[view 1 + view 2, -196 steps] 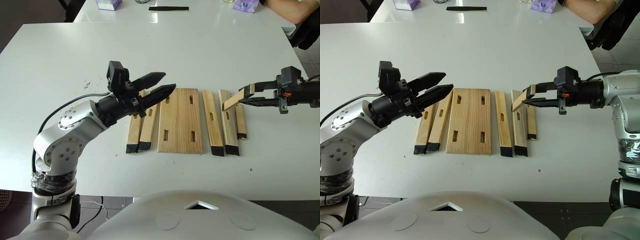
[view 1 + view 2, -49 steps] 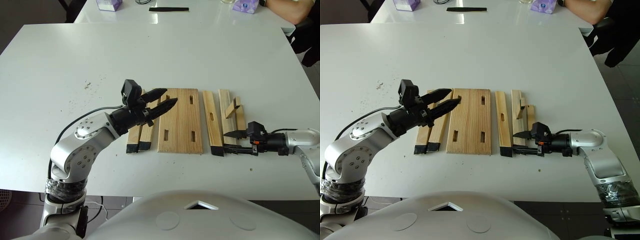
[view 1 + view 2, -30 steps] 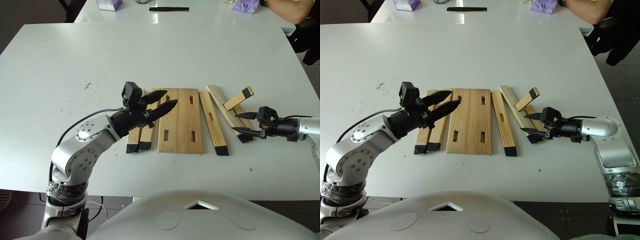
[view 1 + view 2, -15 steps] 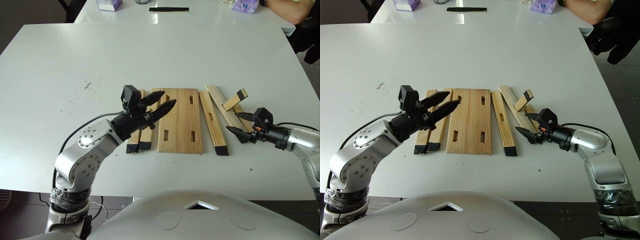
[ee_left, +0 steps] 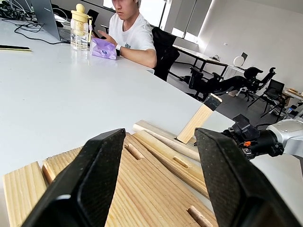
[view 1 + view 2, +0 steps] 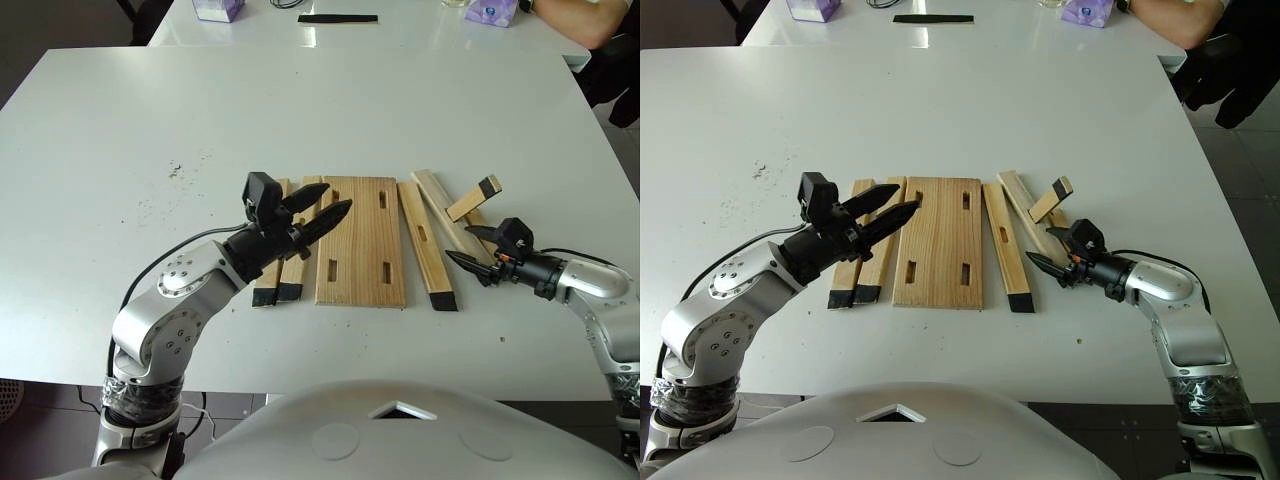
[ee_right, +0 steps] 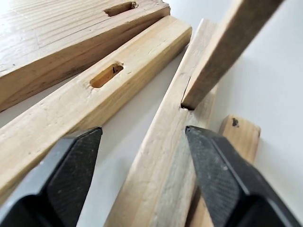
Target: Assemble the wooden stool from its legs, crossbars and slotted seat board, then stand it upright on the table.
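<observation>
Early days, only one crossbar's slotted into a leg: right tool (image 6: 458, 243) is open with the skewed leg (image 6: 440, 203) and crossbar (image 6: 472, 198) just ahead, left tool (image 6: 338, 194) open above the board (image 6: 360, 240), so next it should probably close on that leg.

The left arm (image 6: 165, 335) and right arm (image 6: 600, 290) are silver-grey, built of rounded housings with round caps set with small screws. The left forearm is black, with a boxy black camera (image 6: 262, 190) and a thin black cable (image 6: 168, 258). The left claw (image 6: 338, 196) and right claw (image 6: 458, 242) have matte black, tapering fingers (image 5: 94, 179). The right claw's base carries an orange mark (image 5: 246, 143).
</observation>
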`<state>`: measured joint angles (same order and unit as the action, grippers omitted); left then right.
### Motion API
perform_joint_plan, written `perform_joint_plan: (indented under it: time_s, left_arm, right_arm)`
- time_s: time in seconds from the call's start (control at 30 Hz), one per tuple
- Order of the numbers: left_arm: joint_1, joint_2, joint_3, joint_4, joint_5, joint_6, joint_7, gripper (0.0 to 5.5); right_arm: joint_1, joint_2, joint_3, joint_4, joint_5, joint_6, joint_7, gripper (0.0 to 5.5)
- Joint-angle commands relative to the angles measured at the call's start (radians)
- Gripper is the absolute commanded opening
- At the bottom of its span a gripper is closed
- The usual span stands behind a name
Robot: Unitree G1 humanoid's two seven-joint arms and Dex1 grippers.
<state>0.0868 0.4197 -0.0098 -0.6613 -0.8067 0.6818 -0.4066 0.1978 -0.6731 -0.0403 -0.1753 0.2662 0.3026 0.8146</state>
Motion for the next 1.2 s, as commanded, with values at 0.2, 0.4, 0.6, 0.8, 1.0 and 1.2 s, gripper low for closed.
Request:
perform_joint_plan:
  time_s: [0.2,0.4,0.6,0.8,1.0,1.2]
  left_arm:
    - [-0.02,0.006,0.008,0.019,0.009,-0.006,-0.02,2.72]
    - [-0.02,0.015,0.017,0.023,0.007,-0.002,-0.037,2.72]
    - [-0.018,0.013,0.012,0.016,0.008,0.006,-0.03,2.72]
    - [-0.016,0.014,0.015,0.012,0.004,0.011,-0.028,2.72]
    - [-0.016,0.008,0.011,0.009,0.006,0.012,-0.02,2.72]
    - [-0.026,0.011,0.012,0.017,0.005,0.017,-0.022,2.72]
  right_arm:
    - [-0.045,0.033,-0.064,-0.023,0.071,0.052,-0.04,3.26]
    - [0.003,0.038,-0.036,0.002,0.034,0.025,-0.045,3.26]
    - [0.039,0.05,-0.017,0.052,-0.002,-0.015,-0.052,3.26]
    - [0.025,0.061,-0.043,0.052,0.025,-0.017,-0.062,3.26]
    - [0.015,0.052,-0.053,0.068,0.025,-0.014,-0.062,3.26]
    - [0.017,0.057,-0.045,0.093,0.012,-0.023,-0.068,3.26]
